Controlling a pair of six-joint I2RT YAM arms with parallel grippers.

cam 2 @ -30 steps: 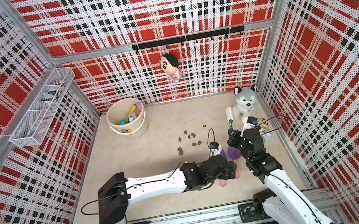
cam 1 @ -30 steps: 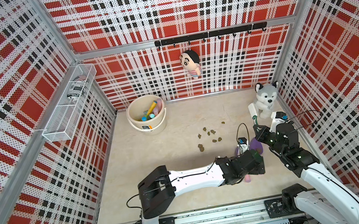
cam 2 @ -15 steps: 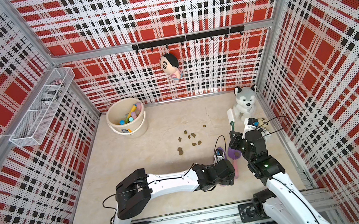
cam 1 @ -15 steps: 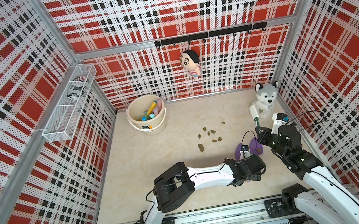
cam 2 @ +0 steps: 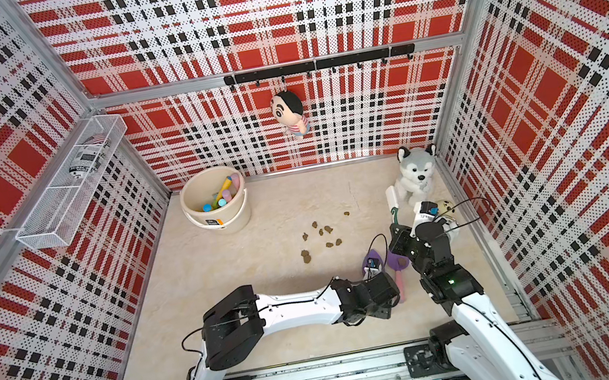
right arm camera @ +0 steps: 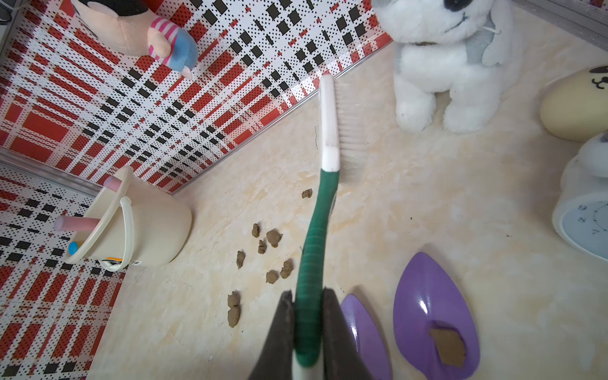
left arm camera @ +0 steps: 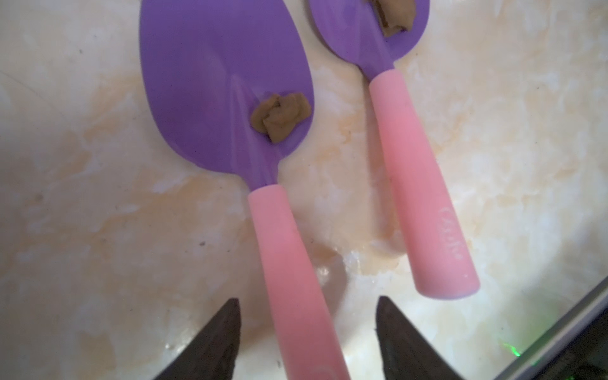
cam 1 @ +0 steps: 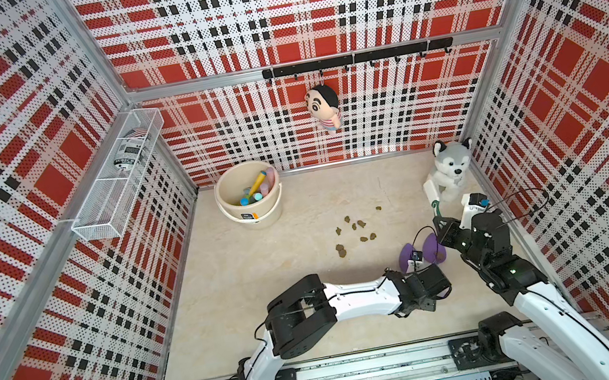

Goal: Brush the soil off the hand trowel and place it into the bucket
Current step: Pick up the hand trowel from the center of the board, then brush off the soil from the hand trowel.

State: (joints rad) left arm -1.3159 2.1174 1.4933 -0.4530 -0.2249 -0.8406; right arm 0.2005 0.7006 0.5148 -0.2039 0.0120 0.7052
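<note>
Pincers first: the left pincer [left arm camera: 307, 301] has its two dark fingertips [left arm camera: 227, 329] standing apart, one on each side of the pink handle of the trowel [left arm camera: 223, 82]. Bare floor shows between each tip and the handle, so nothing is gripped as far as the left wrist view goes. The handle runs out of frame beneath the tips, so I cannot rule out contact lower down. The right pincer [right arm camera: 306, 292] is clamped tight on the green ribbed handle of the brush [right arm camera: 324, 184], with the white bristled head at the far end. One lump of soil [left arm camera: 279, 116] sits on the trowel's purple blade, close to the neck. A second trowel [left arm camera: 424, 184] lies just beside it without touching and carries its own lump on the blade. I read the floor [cam 1: 269, 289] as a dial in both top views, with 12 at the back wall. Both trowels lie at about 3 o'clock, between the two wrists. The loose lumps [cam 1: 355, 228] are scattered just off centre toward 1 o'clock. The bucket [cam 1: 272, 209] stands upright at about 11 o'clock near the back-left corner, well apart from the trowels, with coloured handles sticking out of it. A plush husky [cam 1: 451, 166] sits at 2 o'clock.
</note>
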